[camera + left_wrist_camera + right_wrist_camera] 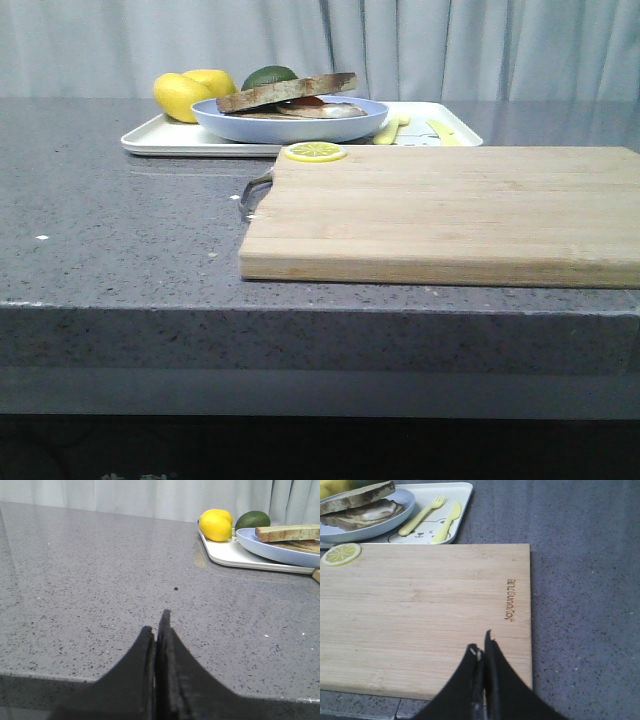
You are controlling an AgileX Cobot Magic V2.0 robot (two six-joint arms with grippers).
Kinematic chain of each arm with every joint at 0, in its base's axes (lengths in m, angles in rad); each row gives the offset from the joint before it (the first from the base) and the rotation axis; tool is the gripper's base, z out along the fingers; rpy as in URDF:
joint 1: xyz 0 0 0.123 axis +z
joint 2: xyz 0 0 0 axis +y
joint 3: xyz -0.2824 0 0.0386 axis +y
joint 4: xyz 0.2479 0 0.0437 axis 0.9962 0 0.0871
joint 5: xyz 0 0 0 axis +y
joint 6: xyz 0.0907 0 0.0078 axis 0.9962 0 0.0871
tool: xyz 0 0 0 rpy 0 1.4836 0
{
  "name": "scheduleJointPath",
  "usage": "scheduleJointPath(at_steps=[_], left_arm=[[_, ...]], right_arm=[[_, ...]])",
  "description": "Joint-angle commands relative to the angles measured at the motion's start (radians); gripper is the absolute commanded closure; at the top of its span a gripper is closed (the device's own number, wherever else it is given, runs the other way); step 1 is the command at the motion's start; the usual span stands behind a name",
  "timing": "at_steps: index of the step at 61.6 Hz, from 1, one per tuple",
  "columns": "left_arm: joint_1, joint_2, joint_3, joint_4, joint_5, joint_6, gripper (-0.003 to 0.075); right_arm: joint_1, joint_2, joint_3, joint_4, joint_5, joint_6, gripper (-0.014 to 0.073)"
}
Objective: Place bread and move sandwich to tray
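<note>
Already the sandwich (pixel 290 97) sits on its blue plate (pixel 230 122) on the tray (pixel 160 140), top bread (pixel 285 90) tilted. Left gripper (pixel 159 630) is clenched, empty; right gripper (pixel 482 647), clenched too, hovers over the cutting board (pixel 450 210). That leaning slice could slide off if jostled.

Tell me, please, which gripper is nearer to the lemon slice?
Right, probably. The right gripper hangs shut over the cutting board, whose far corner holds the lemon slice. The left gripper is shut over bare counter, off the board.
</note>
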Motion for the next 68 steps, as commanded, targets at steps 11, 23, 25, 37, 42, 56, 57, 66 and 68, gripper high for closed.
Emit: scheduleJointPath(at_steps=[11,23,25,37,42,56,57,66,68], left_arm=[[0.001,-0.012,0.0,-0.009,-0.09,-0.01,0.0741],[0.001,-0.012,0.0,-0.009,-0.09,-0.01,0.0741],[0.001,-0.012,0.0,-0.009,-0.09,-0.01,0.0741],[0.001,-0.012,0.0,-0.009,-0.09,-0.01,0.0741],[0.001,-0.012,0.0,-0.009,-0.09,-0.01,0.0741],[0.001,-0.012,0.0,-0.009,-0.09,-0.01,0.0741],[0.001,-0.012,0.0,-0.009,-0.09,-0.01,0.0741],[0.001,-0.012,0.0,-0.009,-0.09,-0.01,0.0741],[0.001,-0.012,0.0,-0.009,-0.09,-0.01,0.0741]], right_arm=[[0.056,-0.059,0.118,-0.028,-0.33,-0.011,0.0655],[0.052,-0.25,0.339,0.049,-0.368,-0.01,0.0655],[0.052,-0.279,0.365,0.05,-0.365,-0.01,0.0655],[0.05,-0.414,0.406,0.041,-0.272,-0.011,0.0655],[0.05,-0.408,0.406,0.041,-0.266,-0.011,0.0655],[0.05,-0.408,0.406,0.041,-0.258,-0.011,0.0655],[0.05,-0.408,0.406,0.041,-0.258,-0.011,0.0655],[0.05,-0.408,0.406,0.041,-0.258,-0.011,0.0655],[0.05,-0.408,0.406,0.041,-0.258,-0.011,0.0655]])
